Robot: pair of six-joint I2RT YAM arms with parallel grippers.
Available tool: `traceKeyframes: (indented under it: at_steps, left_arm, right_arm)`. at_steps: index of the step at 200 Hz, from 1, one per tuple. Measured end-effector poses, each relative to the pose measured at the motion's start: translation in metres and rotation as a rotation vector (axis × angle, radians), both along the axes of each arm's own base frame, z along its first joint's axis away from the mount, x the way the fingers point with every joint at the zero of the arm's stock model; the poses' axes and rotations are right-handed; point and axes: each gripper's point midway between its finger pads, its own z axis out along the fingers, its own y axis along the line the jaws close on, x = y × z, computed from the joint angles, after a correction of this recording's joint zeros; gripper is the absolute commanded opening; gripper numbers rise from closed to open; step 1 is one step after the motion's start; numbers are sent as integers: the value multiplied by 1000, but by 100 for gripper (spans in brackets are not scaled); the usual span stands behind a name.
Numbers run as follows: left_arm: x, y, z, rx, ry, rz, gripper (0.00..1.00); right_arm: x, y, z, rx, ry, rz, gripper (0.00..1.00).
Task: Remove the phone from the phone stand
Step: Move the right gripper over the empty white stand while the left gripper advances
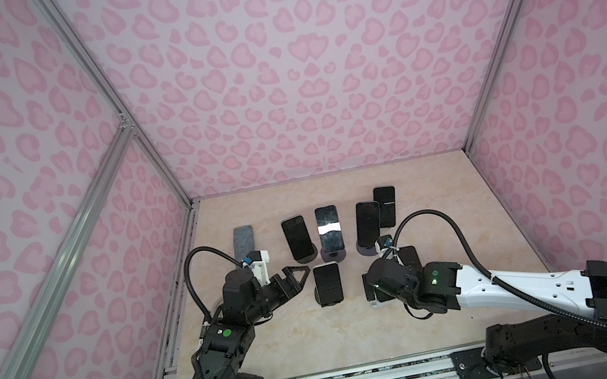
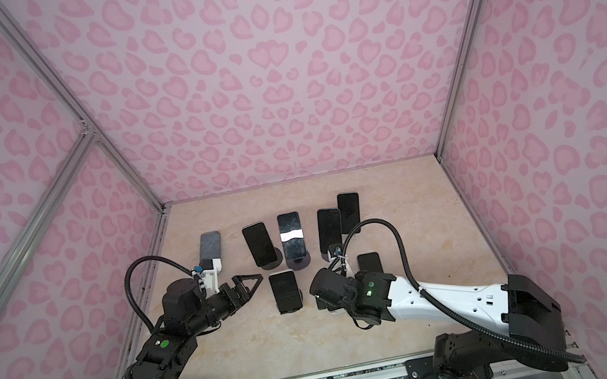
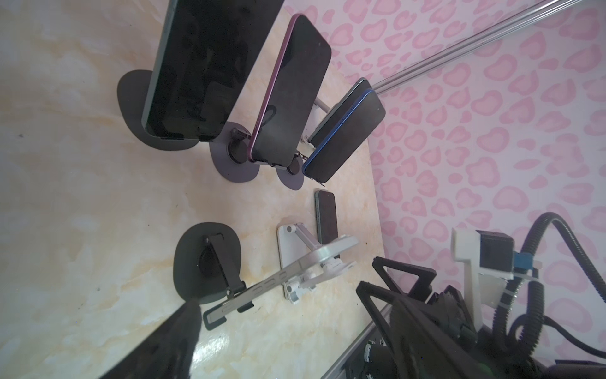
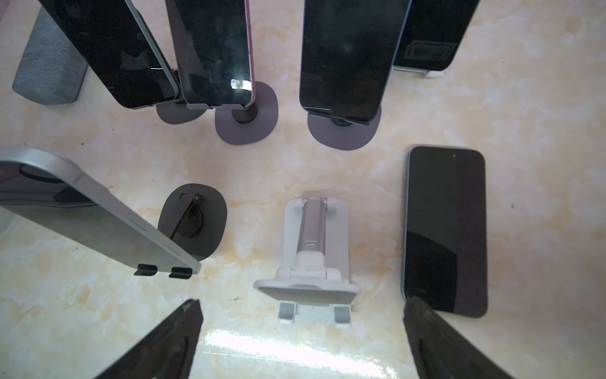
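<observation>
The step in hand is not done yet. One phone (image 4: 446, 229) lies flat and screen-up on the tabletop (image 4: 541, 164), just beside the white stand (image 4: 311, 249), and that stand's cradle still holds another. So the lift-off and the set-down are both still to come for this stand.

The right claw (image 4: 303, 302) hangs low in front of the white stand with its jaws wide apart and nothing between them. In the right wrist view the stand with its phone shows in the gap. One of its fingertips (image 4: 423, 315) overlaps the near corner of the flat phone in that view, but I cannot tell whether it touches.

The left claw (image 1: 298, 275) hovers apart from all this, near the front phone (image 1: 328, 285), which sits propped on a dark round-footed stand (image 4: 193, 223). Its jaws are wide apart; nothing is seen in it.

If the job means one phone only, I judge that the one on the white stand must still be grasped, lifted off and set down. If it means every stand (the task sentence does not say), much remains: the two front phones and the back row of phones (image 1: 329, 228) are all on their stands.
</observation>
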Motion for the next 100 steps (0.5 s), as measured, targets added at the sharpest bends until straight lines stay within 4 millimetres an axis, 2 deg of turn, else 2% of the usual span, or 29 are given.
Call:
traceKeyframes:
  at_steps: [44,71,100]
  left_arm:
    - [3,1,-2,7,2,18,93]
    - [6,1,-11,21,29,25,93]
    - [9,1,-9,25,29,25,93]
  right_arm:
    - [5,4,-18,-16,15,-14,97]
    - [7,4,-32,-50,37,-32,89]
    - [12,8,-40,-78,49,-44,82]
